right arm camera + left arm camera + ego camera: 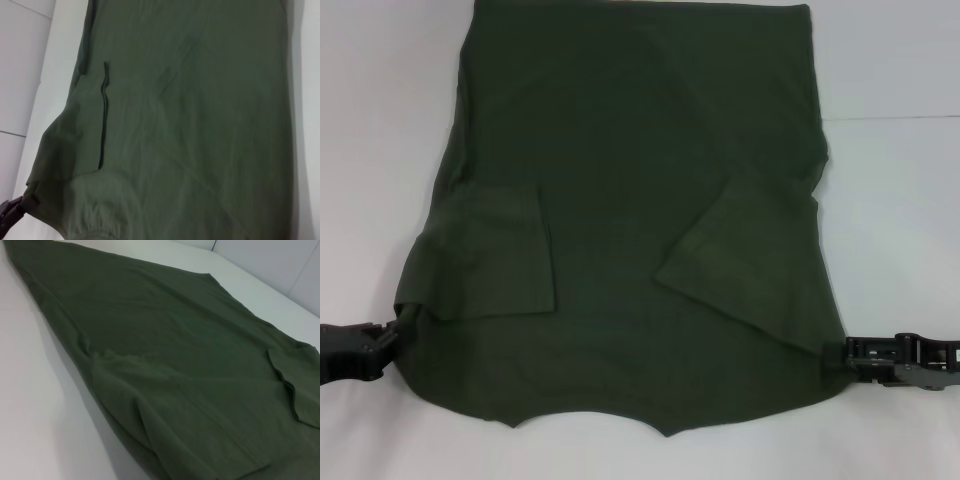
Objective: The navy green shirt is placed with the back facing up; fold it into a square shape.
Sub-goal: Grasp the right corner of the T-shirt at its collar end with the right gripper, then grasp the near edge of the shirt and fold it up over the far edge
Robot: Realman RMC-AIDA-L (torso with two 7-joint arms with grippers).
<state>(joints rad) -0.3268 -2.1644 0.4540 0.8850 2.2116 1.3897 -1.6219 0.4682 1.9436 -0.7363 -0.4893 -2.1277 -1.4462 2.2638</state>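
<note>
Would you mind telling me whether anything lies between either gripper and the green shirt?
Nothing visible does. The left gripper is already at the navy green shirt on its left edge, and the right gripper meets its right edge; only bare white table surrounds it.

Navy green shirt (190, 120) spread flat, sleeve folded inward; white table (55, 50) beside.

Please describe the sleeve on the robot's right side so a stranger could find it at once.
On the white table lies the navy green shirt. Its right sleeve is folded onto the body near the right gripper, lying slanted, unlike the straighter left sleeve.
</note>
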